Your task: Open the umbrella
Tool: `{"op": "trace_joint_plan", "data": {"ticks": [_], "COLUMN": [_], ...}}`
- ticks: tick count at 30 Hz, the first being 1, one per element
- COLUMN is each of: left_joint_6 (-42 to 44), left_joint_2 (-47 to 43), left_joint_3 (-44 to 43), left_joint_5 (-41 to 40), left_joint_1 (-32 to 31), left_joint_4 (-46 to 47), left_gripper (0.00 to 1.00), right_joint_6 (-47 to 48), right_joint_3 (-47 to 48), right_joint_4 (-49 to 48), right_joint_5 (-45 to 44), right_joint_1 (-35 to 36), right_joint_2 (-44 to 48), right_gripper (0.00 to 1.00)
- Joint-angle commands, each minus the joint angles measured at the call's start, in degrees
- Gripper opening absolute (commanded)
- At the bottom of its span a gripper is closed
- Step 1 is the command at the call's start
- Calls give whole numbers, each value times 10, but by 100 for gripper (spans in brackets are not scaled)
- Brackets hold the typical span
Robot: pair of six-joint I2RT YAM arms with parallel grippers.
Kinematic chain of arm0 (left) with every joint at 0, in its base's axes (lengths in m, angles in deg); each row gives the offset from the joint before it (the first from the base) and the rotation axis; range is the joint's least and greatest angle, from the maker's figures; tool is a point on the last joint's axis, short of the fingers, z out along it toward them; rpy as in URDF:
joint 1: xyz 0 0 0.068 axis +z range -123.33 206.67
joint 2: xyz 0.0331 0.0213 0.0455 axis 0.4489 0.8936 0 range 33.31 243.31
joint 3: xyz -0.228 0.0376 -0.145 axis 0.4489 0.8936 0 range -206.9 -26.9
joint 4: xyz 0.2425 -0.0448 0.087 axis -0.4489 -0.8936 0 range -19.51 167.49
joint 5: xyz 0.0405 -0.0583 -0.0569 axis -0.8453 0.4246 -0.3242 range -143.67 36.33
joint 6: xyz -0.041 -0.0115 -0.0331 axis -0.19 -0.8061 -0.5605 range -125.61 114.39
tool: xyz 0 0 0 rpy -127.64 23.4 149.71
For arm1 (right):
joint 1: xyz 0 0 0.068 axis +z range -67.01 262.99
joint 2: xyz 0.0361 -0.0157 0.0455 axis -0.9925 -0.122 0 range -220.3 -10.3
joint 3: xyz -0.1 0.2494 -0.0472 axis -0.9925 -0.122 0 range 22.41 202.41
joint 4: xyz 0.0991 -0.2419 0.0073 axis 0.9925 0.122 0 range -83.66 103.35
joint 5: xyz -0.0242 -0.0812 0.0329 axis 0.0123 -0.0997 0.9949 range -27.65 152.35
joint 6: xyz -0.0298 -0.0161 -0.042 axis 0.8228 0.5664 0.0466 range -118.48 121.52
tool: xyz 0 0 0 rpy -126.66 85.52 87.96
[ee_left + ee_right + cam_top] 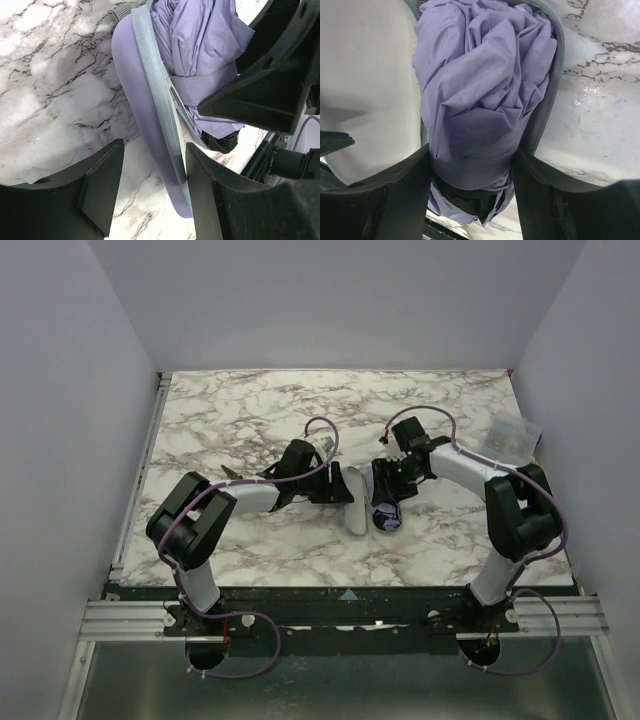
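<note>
Marble-patterned table (250, 410) inside pale walls, seen from above; both arms reach inward and meet near its centre. The umbrella (386, 515) lies folded there, still bundled, with the pale open lid of its case just beside it on its left.

Right wrist view: the right gripper (470, 152) is closing on the umbrella (480, 90), one finger at each side of the crumpled lavender fabric. Black material shows at the bundle's lower end.

Left wrist view: the left gripper (155, 147) has its jaws apart, straddling the grey-trimmed edge of the case lid. One finger touches the trim, while marble shows between the other finger and the cloth. The umbrella (200, 45) sits in the other half of the case.
</note>
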Motion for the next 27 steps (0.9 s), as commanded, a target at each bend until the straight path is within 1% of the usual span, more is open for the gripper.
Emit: {"op": "trace_joint_plan", "data": {"ticks": [1,3,6,7,8,9,11,13,14,17,20,24,27], "left_joint_6": [15,20,38,47,55,62,80,94,98,97,109,150,178], "left_joint_2": [-6,-3,-1,2,3,5,10,11,9,-1,-13,-40,-58], "left_joint_3": [-17,-23,-37,-45,-54,-66,-92,-119,-130,-156,-179,-181,-177], "left_joint_5": [-2,-5,-10,-13,-16,-16,-7,10,26,69,98,108,114], "left_joint_1": [-3,-3,-2,-2,0,3,9,19,26,48,67,87,104], "left_joint_4": [-6,-15,-29,-34,-39,-42,-51,-58,-56,-48,-72,-106,-130], "left_gripper": [53,53,53,54,57,63,78,87,91,96,98,98,98], "right_joint_6": [-12,-14,-4,0,5,13,32,64,79,135,169,194,211], "right_joint_3": [8,16,19,21,23,26,33,45,56,89,146,257,348], "right_joint_4": [-17,-7,-8,-7,-5,-4,-4,-3,-2,2,11,34,62], "right_joint_5": [-61,-81,-90,-93,-98,-99,-103,-99,-98,-85,-67,-32,10], "right_joint_1": [5,4,-3,-11,-20,-37,-74,-114,-134,-182,-226,-290,-318], "right_joint_2": [-32,-40,-31,-28,-27,-27,-31,-38,-43,-56,-78,-127,-167], "right_gripper": [54,40,13,6,0,0,0,0,0,0,0,0,0]}}
